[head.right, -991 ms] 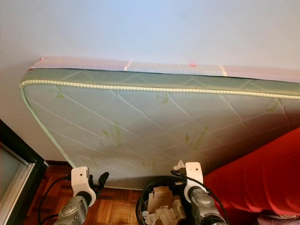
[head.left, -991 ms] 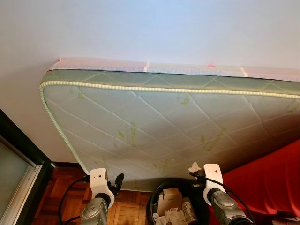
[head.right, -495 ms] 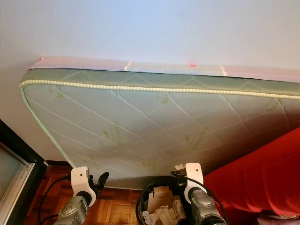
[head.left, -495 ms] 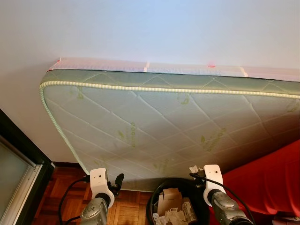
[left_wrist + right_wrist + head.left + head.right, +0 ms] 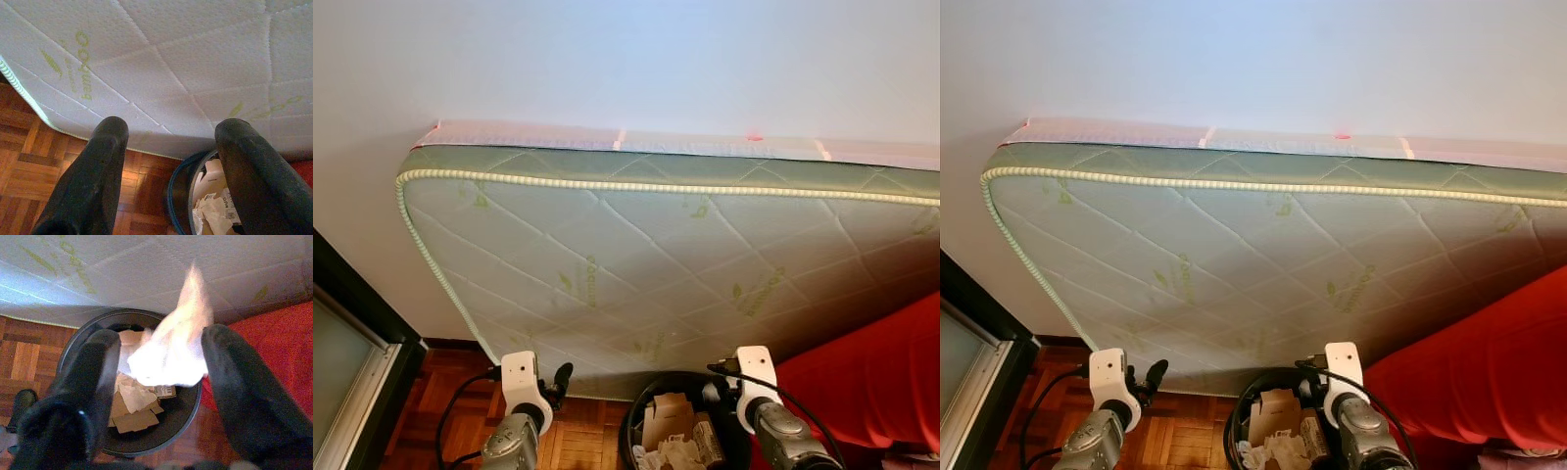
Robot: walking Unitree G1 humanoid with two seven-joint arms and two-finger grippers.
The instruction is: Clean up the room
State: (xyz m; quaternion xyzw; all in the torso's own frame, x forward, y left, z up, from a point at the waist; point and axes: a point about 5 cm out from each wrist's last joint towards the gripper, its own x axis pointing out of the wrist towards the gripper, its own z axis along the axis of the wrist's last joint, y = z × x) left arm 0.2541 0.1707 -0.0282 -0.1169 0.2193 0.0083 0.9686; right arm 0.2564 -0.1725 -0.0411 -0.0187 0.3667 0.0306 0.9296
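A black waste bin [image 5: 651, 395] holding cardboard and crumpled paper stands on the parquet floor, between my two arms. My right gripper [image 5: 159, 338] hangs above the bin [image 5: 132, 314] with its fingers wide apart. A white tissue [image 5: 171, 357], blurred, is in the gap between them over the bin's mouth. In the left eye view the right gripper [image 5: 720, 384] points down at the bin's far rim. My left gripper [image 5: 168, 132] is open and holds nothing, to the left of the bin near the mattress's lower edge; it also appears as the left gripper [image 5: 558, 378].
A large green-and-white quilted mattress [image 5: 656, 264] leans against the white wall right behind the bin. A red fabric-covered piece [image 5: 871, 382] crowds the right side. A dark door frame [image 5: 352, 313] stands at the left, with parquet floor [image 5: 450, 401] beside it.
The right gripper has dipped lower toward the bin. The white tissue that stuck up from its tip no longer shows there and now hangs blurred between spread fingers. The left arm is unchanged.
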